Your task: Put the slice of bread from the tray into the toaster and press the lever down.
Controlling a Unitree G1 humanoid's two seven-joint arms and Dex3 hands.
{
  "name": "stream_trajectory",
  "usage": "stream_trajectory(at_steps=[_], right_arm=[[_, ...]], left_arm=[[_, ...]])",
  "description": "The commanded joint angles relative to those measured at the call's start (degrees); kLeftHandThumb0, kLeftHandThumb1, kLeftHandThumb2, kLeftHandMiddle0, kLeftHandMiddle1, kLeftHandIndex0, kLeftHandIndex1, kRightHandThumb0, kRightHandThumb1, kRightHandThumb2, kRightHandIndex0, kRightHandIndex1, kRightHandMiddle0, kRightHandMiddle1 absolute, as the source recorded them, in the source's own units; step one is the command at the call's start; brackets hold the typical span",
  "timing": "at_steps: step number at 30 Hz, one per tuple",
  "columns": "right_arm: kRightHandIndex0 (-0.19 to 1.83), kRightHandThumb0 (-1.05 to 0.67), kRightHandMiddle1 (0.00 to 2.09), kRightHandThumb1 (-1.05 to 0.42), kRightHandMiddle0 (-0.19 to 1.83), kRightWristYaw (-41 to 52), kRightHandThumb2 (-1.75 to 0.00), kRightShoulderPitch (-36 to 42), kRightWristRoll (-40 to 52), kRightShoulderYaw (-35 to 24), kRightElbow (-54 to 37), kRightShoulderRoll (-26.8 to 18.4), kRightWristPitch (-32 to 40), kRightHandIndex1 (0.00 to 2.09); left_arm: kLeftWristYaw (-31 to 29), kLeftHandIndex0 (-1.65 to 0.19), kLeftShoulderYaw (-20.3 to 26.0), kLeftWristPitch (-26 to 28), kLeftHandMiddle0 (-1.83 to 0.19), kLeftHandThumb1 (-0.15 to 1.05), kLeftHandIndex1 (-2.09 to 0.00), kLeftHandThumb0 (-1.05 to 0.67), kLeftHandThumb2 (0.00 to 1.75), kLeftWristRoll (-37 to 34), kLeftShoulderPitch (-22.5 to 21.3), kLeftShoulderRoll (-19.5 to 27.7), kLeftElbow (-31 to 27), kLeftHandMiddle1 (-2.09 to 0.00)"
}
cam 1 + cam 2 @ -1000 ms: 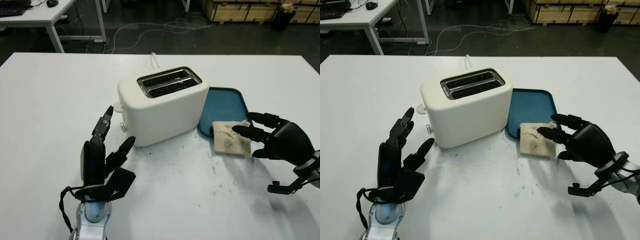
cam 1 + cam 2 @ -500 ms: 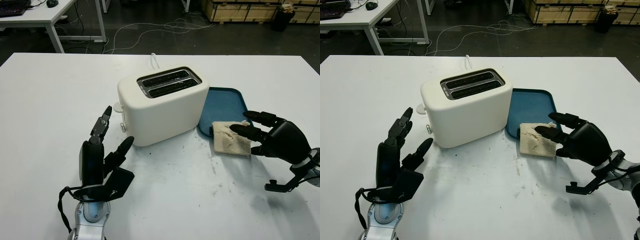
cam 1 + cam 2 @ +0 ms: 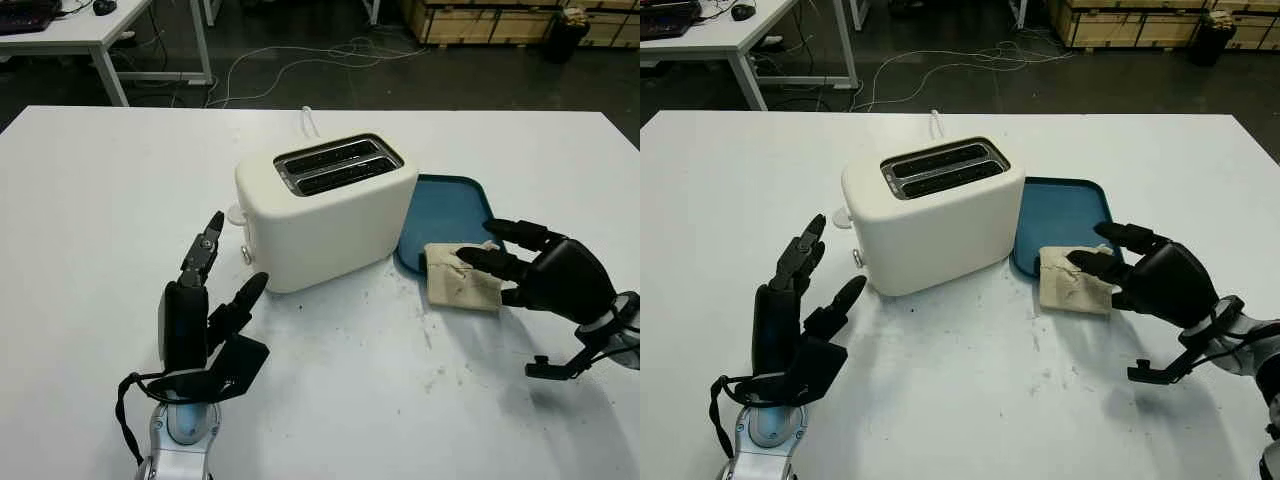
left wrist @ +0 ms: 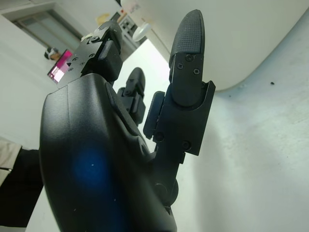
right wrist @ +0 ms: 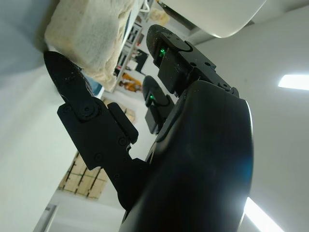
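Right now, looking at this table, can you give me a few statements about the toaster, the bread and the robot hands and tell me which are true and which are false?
1. The slice of bread lies half on the blue tray, at its near edge. True.
2. The toaster already has bread in a slot. False: both slots are empty.
3. The right robot hand is at the bread, fingers reaching over it. True.
4. The left robot hand is pressing the toaster's lever. False: it is open, on the near left side of the toaster, apart from it.
5. The tray sits left of the toaster. False: it sits to the right.
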Motion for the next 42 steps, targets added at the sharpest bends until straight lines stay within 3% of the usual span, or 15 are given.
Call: stream_trajectory(at_steps=[1, 18, 28, 42], right_arm=[[0.51, -0.47, 0.01, -0.43, 0.68, -0.13, 0.00, 0.69, -1.10, 1.63, 0.83, 1.70, 0.05, 0.01], [0.47, -0.44, 0.01, -0.43, 0.76, -2.48, 0.00, -1.03, -1.25, 5.54, 1.10, 3.87, -0.17, 0.02], [0.61, -0.23, 0.02, -0.39, 0.97, -6.78, 0.00, -1.15, -1.07, 6.71, 0.91, 6.13, 0.07, 0.14], [0.56, -0.28, 0.01, -0.39, 0.96, -7.37, 0.00, -1.93, -0.75, 6.38, 2.14, 8.57, 1.78, 0.21]], left_arm=[[-0.13, -0.35, 0.09, 0.02, -0.46, 0.92, 0.00, -0.62, 0.22, -0.19, 0.09, -0.03, -0.68, -0.01], [0.04, -0.35, -0.23, -0.01, -0.46, 0.92, 0.00, -0.62, 0.23, 0.12, 0.67, -0.07, -0.98, 0.00], [-0.42, -0.34, -0.22, 0.18, -0.46, 0.92, 0.00, -0.62, 0.23, 0.31, 0.64, 0.29, -1.11, 0.00], [-0.15, -0.35, -0.27, 0.08, -0.45, 0.92, 0.00, -0.62, 0.22, -0.09, 0.20, -0.16, -0.65, 0.00]])
